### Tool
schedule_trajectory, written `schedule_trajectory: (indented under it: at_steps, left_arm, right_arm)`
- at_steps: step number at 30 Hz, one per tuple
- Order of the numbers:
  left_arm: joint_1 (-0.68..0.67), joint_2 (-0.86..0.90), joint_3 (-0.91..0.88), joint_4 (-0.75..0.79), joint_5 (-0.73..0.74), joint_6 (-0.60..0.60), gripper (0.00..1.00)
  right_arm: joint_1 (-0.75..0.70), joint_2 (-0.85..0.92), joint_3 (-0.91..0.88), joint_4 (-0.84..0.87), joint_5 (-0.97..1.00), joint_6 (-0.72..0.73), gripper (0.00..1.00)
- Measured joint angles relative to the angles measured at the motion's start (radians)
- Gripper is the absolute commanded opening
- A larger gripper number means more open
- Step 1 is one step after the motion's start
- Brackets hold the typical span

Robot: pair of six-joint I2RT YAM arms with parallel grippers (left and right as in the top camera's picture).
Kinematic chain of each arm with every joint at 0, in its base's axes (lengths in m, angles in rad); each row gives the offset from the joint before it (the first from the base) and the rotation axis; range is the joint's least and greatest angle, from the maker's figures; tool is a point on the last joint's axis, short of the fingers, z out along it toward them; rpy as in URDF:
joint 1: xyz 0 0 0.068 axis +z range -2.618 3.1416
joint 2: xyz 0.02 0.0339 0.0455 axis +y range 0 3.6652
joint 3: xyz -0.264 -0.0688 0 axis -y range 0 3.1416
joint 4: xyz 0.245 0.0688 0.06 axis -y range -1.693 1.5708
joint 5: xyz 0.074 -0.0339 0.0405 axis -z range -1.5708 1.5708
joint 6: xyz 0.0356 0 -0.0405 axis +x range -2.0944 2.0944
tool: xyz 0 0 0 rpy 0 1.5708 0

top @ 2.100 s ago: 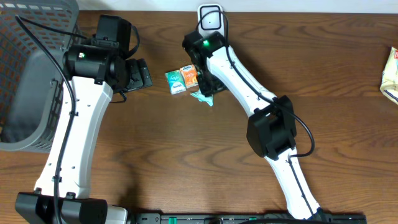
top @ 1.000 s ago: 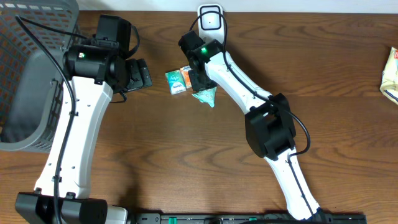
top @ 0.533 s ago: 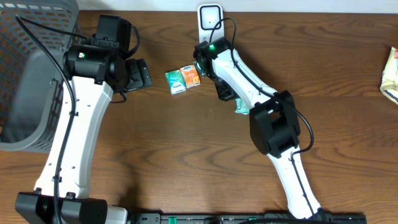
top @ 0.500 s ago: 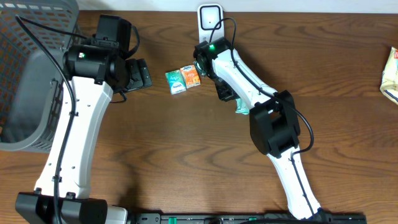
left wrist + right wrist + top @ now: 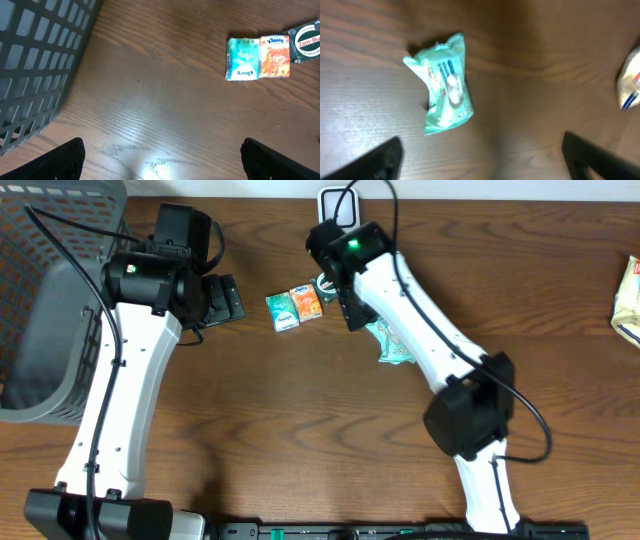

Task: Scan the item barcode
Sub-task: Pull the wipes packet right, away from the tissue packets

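The right tool (image 5: 480, 147) stands wide open and holds nothing. The pack (image 5: 445, 85) lies flat on the surface (image 5: 535, 105) beyond the fingers, apart from them. Seen from overhead, it sits right of centre, partly under the right arm and nearer than the scanner (image 5: 338, 202). The left tool (image 5: 162, 152) is also wide open and empty, with tissues (image 5: 243, 59) far right of it and a basket (image 5: 35, 60) on the left.

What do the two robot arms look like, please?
The left arm and right arm are white shells with black joints and thin black cables. A green light glows on the right one. The claw fingers are black.
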Motion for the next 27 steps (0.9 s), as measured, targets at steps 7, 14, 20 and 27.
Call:
schedule_trajectory:
  at_steps: [7,14,20,27]
  left_arm:
    - [0.0,0.0,0.0,0.0,0.0,0.0,0.98]
    - [0.0,0.0,0.0,0.0,0.0,0.0,0.98]
    - [0.0,0.0,0.0,0.0,0.0,0.0,0.98]
    - [0.0,0.0,0.0,0.0,0.0,0.0,0.98]
  right_arm:
    - [0.0,-0.087,0.006,0.012,-0.01,0.001,0.99]
    - [0.0,-0.085,0.006,0.057,-0.05,0.002,0.99]
    - [0.002,-0.086,-0.03,0.127,-0.139,-0.051,0.99]
    - [0.005,-0.085,-0.288,0.297,-0.159,-0.13,0.99]
